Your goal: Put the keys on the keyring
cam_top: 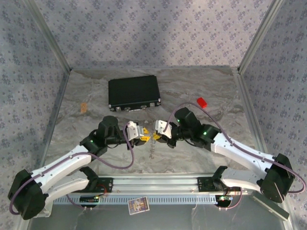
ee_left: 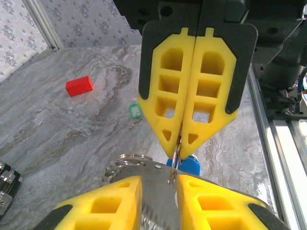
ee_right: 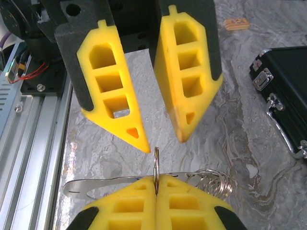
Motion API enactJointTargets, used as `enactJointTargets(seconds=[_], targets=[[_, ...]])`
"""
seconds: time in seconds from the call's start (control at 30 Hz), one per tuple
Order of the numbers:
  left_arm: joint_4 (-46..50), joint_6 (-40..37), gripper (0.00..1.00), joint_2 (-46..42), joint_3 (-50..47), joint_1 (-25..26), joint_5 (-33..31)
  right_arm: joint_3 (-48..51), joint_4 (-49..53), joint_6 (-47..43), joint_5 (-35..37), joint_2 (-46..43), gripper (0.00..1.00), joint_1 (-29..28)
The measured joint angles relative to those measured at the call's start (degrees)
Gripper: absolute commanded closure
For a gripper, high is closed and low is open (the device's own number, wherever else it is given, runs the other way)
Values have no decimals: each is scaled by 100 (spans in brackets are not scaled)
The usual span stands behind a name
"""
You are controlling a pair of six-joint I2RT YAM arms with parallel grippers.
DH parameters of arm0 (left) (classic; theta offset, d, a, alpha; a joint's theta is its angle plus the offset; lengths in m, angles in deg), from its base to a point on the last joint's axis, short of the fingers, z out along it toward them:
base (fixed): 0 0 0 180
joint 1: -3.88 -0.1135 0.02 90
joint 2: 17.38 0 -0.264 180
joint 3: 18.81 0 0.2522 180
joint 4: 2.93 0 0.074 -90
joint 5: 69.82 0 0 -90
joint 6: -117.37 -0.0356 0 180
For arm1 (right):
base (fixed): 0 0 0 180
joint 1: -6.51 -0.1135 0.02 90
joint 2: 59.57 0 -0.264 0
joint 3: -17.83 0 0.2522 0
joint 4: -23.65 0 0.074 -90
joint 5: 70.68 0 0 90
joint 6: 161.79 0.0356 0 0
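- Right gripper (ee_left: 180, 142): fingers pressed together, pinching a thin metal ring (ee_right: 156, 164) at the very tips. Ring upright and edge-on, plane along 12–6 o'clock in the right wrist view.
- Left gripper (ee_right: 165, 143): fingers spread, nothing between the tips. At 12 o'clock from the ring, near but apart, gap centred slightly toward 1 o'clock.
- Keyring (ee_right: 96, 186): flat pale strip, long axis 9–3 o'clock, crossing the line between the grippers. Coiled chain (ee_right: 217, 181) at its 3 o'clock end. Cannot tell whether the pinched ring belongs to it.
- Blue key (ee_left: 191, 166): head just below the right tips, at 5 o'clock in the left wrist view. Link to the ring hidden.
- Green key (ee_left: 135, 111): loose on the table (ee_left: 72, 139), at 10 o'clock from the right tips, well apart.
- Judgement: coming move hinges on bringing the left gap in line with the ring's plane, so probably a small sideways correction first.
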Motion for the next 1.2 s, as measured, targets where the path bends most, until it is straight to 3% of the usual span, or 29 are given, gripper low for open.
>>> enactJointTargets(seconds=[0.23, 0.37, 0.4, 0.47, 0.53, 1.0, 1.2], targets=[[269, -109, 83, 153, 142, 0, 111, -264, 249, -142, 118, 157, 100, -146], [476, -216, 100, 199, 247, 2, 216, -326, 319, -184, 181, 157, 100, -181], [492, -254, 100, 199, 256, 15, 229, -332, 326, -184, 186, 160, 100, -181], [503, -247, 100, 197, 256, 24, 234, -334, 332, -188, 192, 157, 80, -181], [498, -245, 100, 188, 256, 24, 229, -330, 299, -151, 175, 146, 74, -177], [-33, 4, 100, 107, -42, 22, 236, 275, -160, 273, 122, -369, 74, 52], [-74, 26, 100, 107, -70, 24, 236, 280, -278, 348, 46, -339, 80, 52]])
